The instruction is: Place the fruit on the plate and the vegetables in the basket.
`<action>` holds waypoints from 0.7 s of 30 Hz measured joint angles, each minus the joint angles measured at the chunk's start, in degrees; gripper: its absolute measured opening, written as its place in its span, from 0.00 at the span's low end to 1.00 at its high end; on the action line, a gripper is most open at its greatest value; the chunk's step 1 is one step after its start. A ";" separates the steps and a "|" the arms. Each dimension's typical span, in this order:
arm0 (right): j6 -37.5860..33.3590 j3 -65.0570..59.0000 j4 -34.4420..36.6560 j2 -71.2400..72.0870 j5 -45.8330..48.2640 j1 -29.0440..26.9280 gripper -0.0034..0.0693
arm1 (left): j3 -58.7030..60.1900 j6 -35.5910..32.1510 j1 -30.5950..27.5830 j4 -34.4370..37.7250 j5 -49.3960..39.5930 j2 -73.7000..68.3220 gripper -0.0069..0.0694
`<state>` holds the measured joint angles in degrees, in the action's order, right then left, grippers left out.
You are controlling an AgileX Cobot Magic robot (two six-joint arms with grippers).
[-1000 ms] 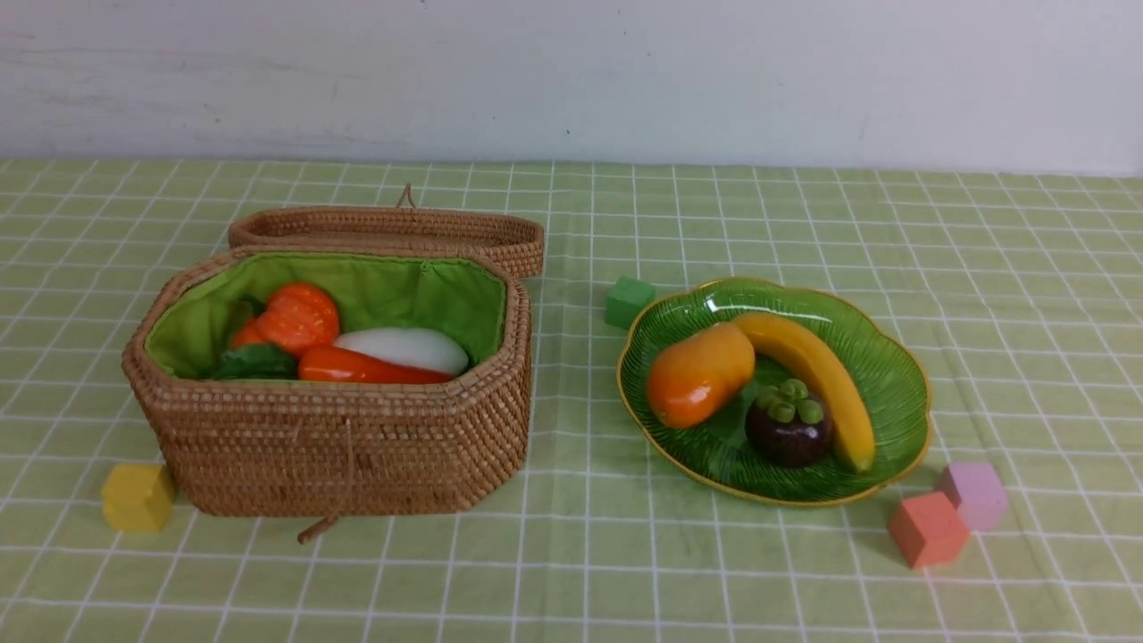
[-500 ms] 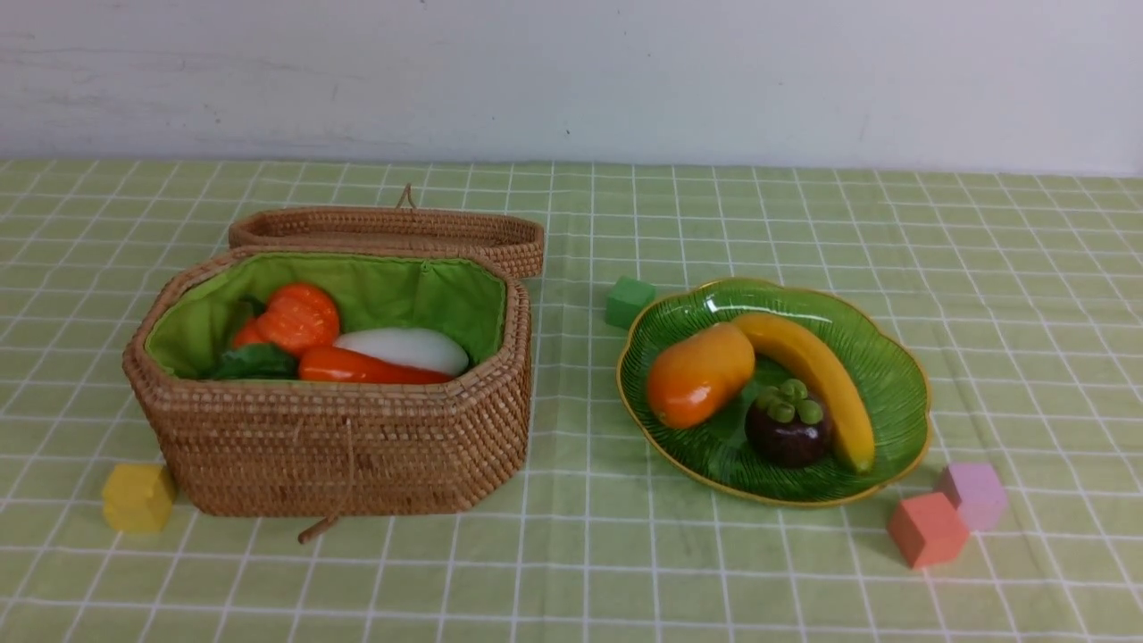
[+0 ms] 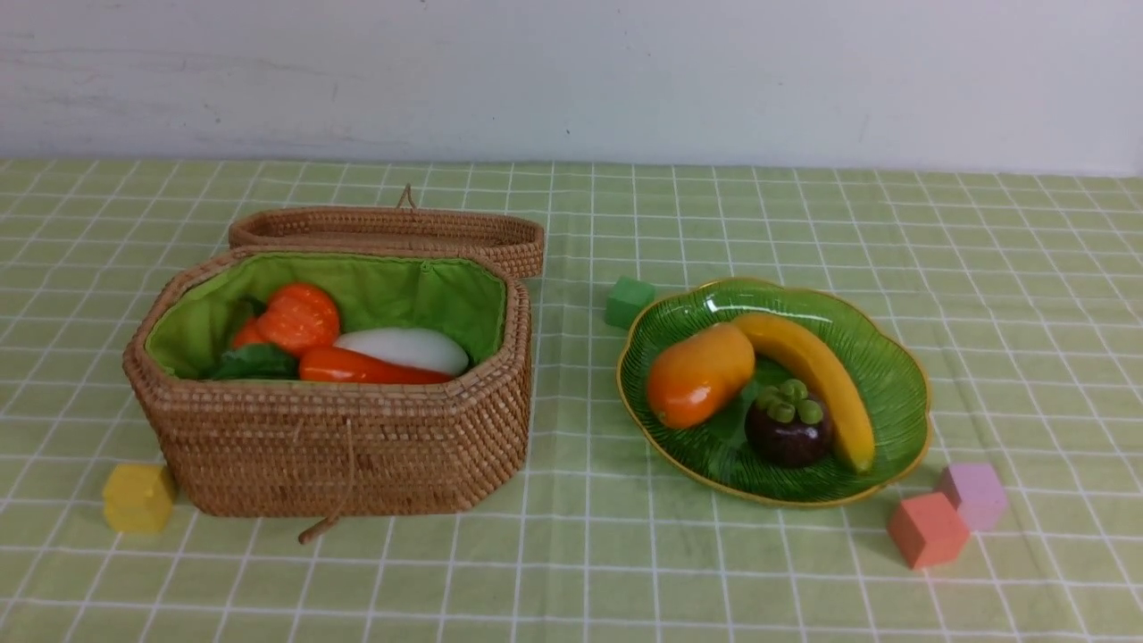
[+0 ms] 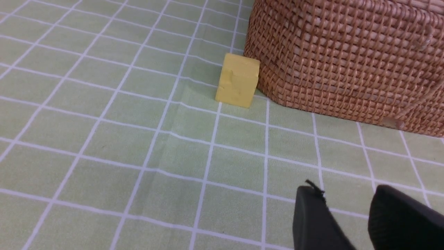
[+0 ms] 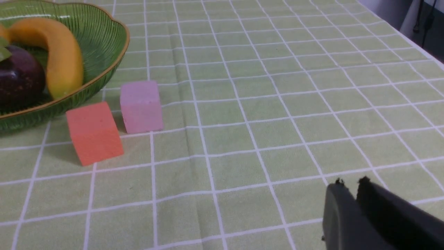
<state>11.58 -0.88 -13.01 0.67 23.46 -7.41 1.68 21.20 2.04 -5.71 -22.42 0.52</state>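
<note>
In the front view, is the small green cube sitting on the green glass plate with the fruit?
No. The small green cube rests on the checked tablecloth just outside the rim of the translucent green glass plate, on its far left side.

Bench under light green checked cloth. On it: tan woven wicker basket, lid open, at left; wavy green glass plate at right; yellow cube beside basket; green cube behind plate; red cube and pink cube touching, near plate.

We see a plain white wall at the far side, and a pale green tablecloth with white grid lines covering the table, evenly lit.
</note>
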 joint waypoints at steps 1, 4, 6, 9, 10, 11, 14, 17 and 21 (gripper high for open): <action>0.00 0.00 0.00 0.00 0.00 0.16 0.16 | 0.00 0.00 0.00 0.00 0.00 0.00 0.40; 0.12 0.00 0.00 0.00 0.00 1.44 0.17 | 0.00 0.00 0.00 0.00 0.00 0.00 0.40; 0.16 0.00 0.00 0.00 0.00 1.91 0.17 | 0.00 0.00 0.00 0.00 0.00 0.00 0.40; 0.16 0.00 0.00 0.00 -0.02 2.47 0.18 | 0.00 0.00 0.00 0.00 0.00 0.00 0.40; 0.16 0.00 0.00 0.00 -0.02 2.47 0.18 | 0.00 0.00 0.00 0.00 0.00 0.00 0.40; 0.16 0.00 0.00 0.00 -0.02 2.47 0.18 | 0.00 0.00 0.00 0.00 0.00 0.00 0.40; 0.16 0.00 0.00 0.00 -0.02 2.47 0.18 | 0.00 0.00 0.00 0.00 0.00 0.00 0.40; 0.16 0.00 0.00 0.00 -0.02 2.47 0.18 | 0.00 0.00 0.00 0.00 0.00 0.00 0.40; 0.16 0.00 0.00 0.00 -0.02 2.47 0.19 | 0.00 0.00 0.00 0.00 0.00 0.00 0.40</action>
<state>11.74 -0.88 -13.01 0.67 23.44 -4.93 1.68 21.20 2.04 -5.71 -22.42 0.52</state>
